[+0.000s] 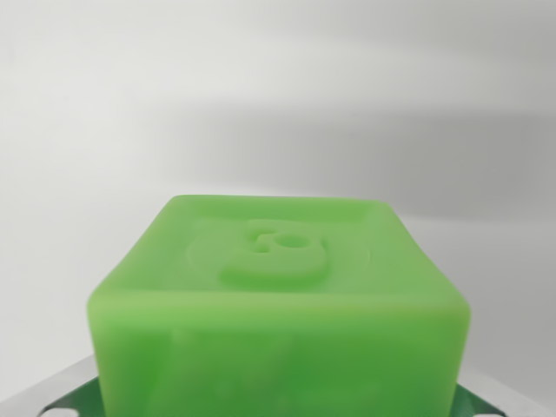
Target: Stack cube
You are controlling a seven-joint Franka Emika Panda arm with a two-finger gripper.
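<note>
Close up, a glossy translucent green cube (278,304) with an embossed top emblem, claw state impossible to tell.

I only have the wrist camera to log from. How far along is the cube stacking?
Done: nothing shows as stacked yet. In hand: the green cube fills the lower frame close under the camera, probably gripped, though the fingers are hidden. Left: a second cube is not in view, only a pale blurred surface, so placing remains.
</note>
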